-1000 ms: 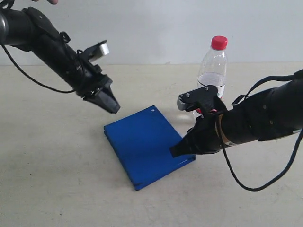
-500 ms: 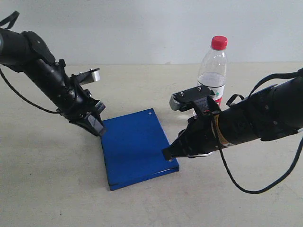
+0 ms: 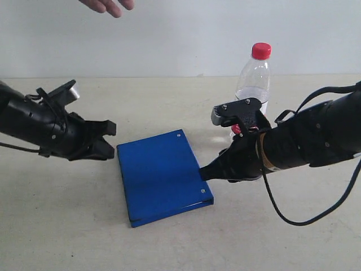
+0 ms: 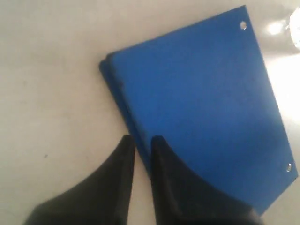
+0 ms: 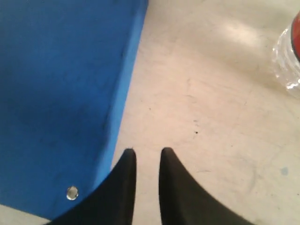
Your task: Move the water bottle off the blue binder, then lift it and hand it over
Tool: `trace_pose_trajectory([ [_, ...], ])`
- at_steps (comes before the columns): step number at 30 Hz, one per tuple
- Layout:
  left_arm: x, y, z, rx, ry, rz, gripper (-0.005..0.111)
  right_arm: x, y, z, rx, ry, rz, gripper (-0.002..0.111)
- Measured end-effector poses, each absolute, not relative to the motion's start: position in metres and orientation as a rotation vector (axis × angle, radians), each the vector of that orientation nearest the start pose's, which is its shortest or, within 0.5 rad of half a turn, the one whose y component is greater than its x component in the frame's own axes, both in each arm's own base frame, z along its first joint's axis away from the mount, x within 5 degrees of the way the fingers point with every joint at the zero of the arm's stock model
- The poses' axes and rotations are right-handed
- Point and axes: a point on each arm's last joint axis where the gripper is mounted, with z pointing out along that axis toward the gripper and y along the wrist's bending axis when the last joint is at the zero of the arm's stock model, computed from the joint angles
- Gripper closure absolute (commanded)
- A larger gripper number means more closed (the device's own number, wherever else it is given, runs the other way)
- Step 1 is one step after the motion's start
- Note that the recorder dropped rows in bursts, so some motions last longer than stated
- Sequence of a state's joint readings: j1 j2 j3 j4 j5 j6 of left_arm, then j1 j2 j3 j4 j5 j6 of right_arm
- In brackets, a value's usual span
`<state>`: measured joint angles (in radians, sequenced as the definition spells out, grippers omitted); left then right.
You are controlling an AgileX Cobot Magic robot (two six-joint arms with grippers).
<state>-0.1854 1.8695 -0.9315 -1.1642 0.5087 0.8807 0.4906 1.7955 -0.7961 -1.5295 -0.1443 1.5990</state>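
- Lowered and drawn back since half a second ago, the left pincer (image 3: 107, 141) now sits low over the table (image 3: 67, 226), just beside the left edge of the blue binder (image 3: 161, 175). A person's hand (image 3: 107, 5) has also come into view at the top of the scene.
- Its wrist camera shows the left pincer (image 4: 140, 140) with a slim gap between its tips and nothing in it. The tips do not touch the blue binder (image 4: 197, 93).
- At the opposite edge, the right pincer (image 3: 204, 174) has eased back a little and points at the binder near a silver rivet (image 3: 203, 191).
- From its own wrist, the right pincer (image 5: 147, 152) is also narrowly parted and empty, over bare table beside the blue binder (image 5: 56, 84).
- Flat on the table, the binder lies where it did half a second ago.
- Upright on the table, the water bottle (image 3: 254, 79) (red cap on) stands behind the right arm, off the binder and apart from it.
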Motion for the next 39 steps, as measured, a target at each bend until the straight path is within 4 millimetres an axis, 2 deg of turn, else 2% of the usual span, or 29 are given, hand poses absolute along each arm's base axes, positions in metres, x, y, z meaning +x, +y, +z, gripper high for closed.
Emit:
trace_pose_trajectory([
  [4,0.317,-0.103,0.122,0.075,2.702,-0.799,0.094,0.283,0.165,0.134,-0.554,2.449,0.421,0.108],
  [7,0.312,-0.109,0.123,0.146,2.7,-0.89,0.094,0.282,0.166,0.132,-0.554,2.457,0.435,0.108],
  [9,0.312,-0.11,0.123,0.137,2.694,-0.91,0.094,0.279,0.172,0.122,-0.59,2.484,0.513,0.108],
  [11,0.313,-0.11,0.124,0.115,2.686,-0.925,0.094,0.274,0.179,0.111,-0.653,2.509,0.635,0.108],
  [13,0.313,-0.111,0.125,0.115,2.674,-0.933,0.094,0.264,0.189,0.11,-0.764,2.49,0.837,0.108],
  [15,0.314,-0.111,0.125,0.131,2.655,-0.937,0.094,0.249,0.202,0.121,-0.884,2.406,1.152,0.108],
  [17,0.316,-0.11,0.125,0.123,2.64,-0.911,0.094,0.244,0.205,0.128,-0.923,2.366,1.234,0.108],
  [20,0.319,-0.108,0.124,0.103,2.632,-0.861,0.094,0.246,0.202,0.133,-0.932,2.362,1.157,0.108],
  [23,0.319,-0.108,0.124,0.123,2.627,-0.856,0.09,0.254,0.196,0.132,-0.842,2.41,1.006,0.108],
  [25,0.319,-0.108,0.124,0.147,2.621,-0.85,0.067,0.258,0.193,0.13,-0.794,2.44,0.947,0.107],
  [26,0.319,-0.108,0.124,0.169,2.616,-0.845,0.06,0.258,0.193,0.13,-0.785,2.449,0.943,0.104],
  [27,0.319,-0.108,0.124,0.174,2.615,-0.843,0.048,0.258,0.193,0.13,-0.783,2.451,0.946,0.094],
  [28,0.319,-0.107,0.124,0.178,2.614,-0.839,0.044,0.257,0.194,0.13,-0.785,2.451,0.959,0.089],
  [29,0.32,-0.107,0.124,0.177,2.613,-0.828,0.043,0.256,0.194,0.13,-0.789,2.45,0.964,0.076],
  [31,0.321,-0.105,0.123,0.158,2.611,-0.787,0.043,0.256,0.194,0.13,-0.794,2.449,0.976,0.067],
  [33,0.322,-0.103,0.118,0.142,2.623,-0.767,0.043,0.256,0.194,0.13,-0.785,2.454,0.979,0.067],
  [34,0.322,-0.103,0.109,0.132,2.65,-0.768,0.043,0.256,0.194,0.13,-0.77,2.462,0.981,0.067],
  [39,0.324,-0.109,0.094,0.079,2.684,-0.891,0.043,0.258,0.192,0.129,-0.718,2.491,0.95,0.067],
])
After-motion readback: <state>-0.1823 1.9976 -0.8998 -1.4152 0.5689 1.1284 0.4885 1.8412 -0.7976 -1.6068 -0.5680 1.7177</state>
